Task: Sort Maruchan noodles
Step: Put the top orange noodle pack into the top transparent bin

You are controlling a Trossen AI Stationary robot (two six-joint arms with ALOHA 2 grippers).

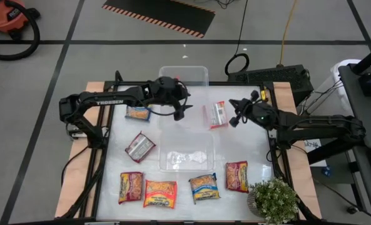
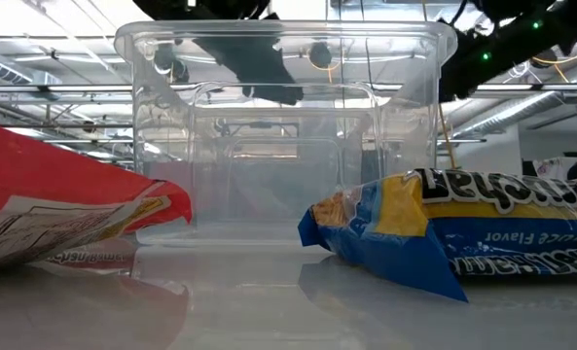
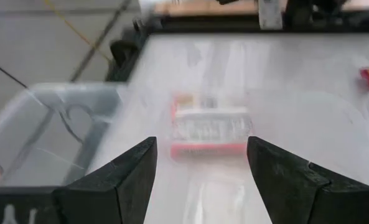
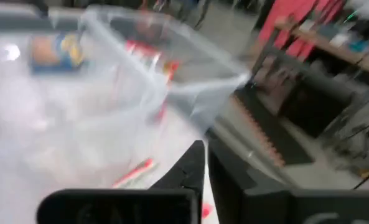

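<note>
Left gripper [image 1: 179,114] over the bench [image 1: 248,150], jaws spread and empty.
I see a red-white noodle packet [image 3: 209,127] lying just ahead between them; right gripper [image 1: 234,120] beside it, jaws pressed together.

Two clear bins sit on the table [image 1: 248,134]: one bin [image 1: 184,75] at the far edge, another bin [image 1: 186,152] at the centre. Four noodle packets [image 1: 161,193] line the near edge. Three more packets [image 1: 216,114] lie scattered on either side of the bins. A potted plant [image 1: 274,200] stands at the near right corner.
</note>
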